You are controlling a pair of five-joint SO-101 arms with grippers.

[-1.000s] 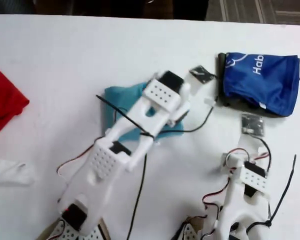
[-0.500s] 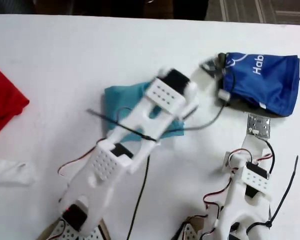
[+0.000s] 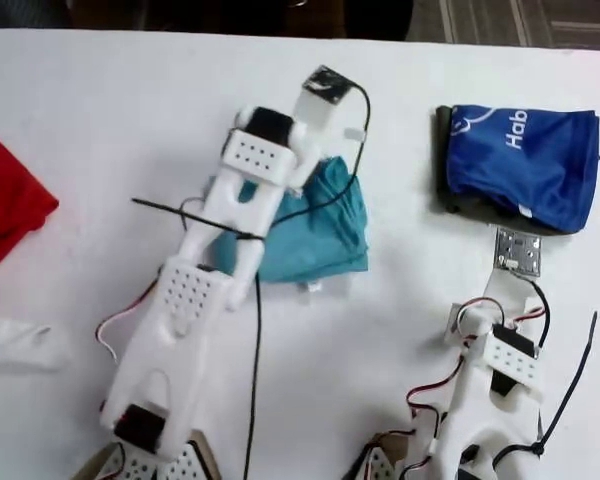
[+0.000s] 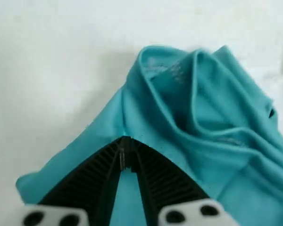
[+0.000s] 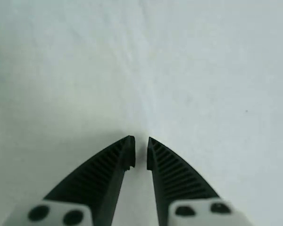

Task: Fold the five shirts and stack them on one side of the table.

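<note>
A: White table (image 3: pixel 100 100), teal shirt (image 3: pixel 315 230) mid-table, bunched, not folded. Risk?
B: L gripper (image 4: pixel 126 143) pinches only a ridge of it, jaws closed. Thin hold, so cloth could slip out or drag crooked.
A: Count?
B: 4 shirts def: teal, blue shirt (image 3: pixel 520 165) far right, red shirt (image 3: pixel 5 210) & white shirt (image 3: pixel 15 345) at left edge. Dark layer (image 3: pixel 443 160) under blue, maybe the 5th. 2 arms; R gripper (image 5: pixel 141 150) nearly closed, holding nothing.

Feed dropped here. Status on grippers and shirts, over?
Left gripper shut on teal shirt. Right gripper shut, empty, over table. Nothing lies between teal shirt and blue shirt.
</note>
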